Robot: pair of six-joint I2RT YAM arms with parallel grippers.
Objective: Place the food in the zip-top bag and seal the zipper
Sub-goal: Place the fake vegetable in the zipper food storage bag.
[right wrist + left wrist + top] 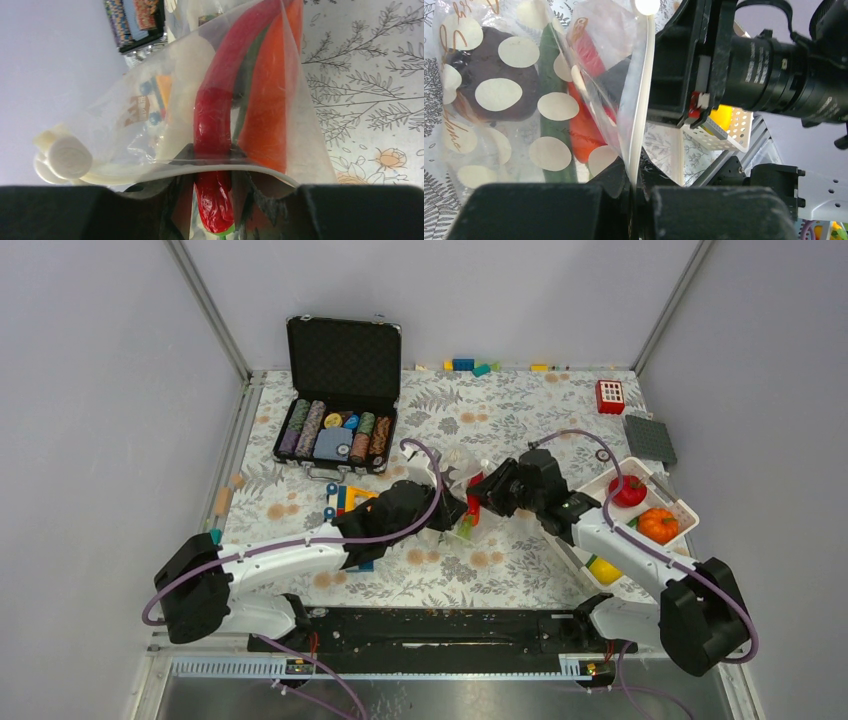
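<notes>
Top external: left fingers (633,197) pinch the bag (499,95), right fingers (214,202) clamp the chili (215,125), basket (680,497) nearby.

In the top view the left arm (395,512) and right arm (530,485) are covering most of the zip-top bag (470,515), leaving only a sliver of red and green showing. In the left wrist view, cream dots and crinkled film are masking a dark rounded thing (474,65) inside the bag, possibly a food piece but too murky to name. The right arm is hiding most of the white basket (739,130). In the right wrist view the bottom edge is cutting off the green tip of the red chili (214,150), and the poker-chip case (137,20) is showing only as a blur, clipped by the top edge.
</notes>
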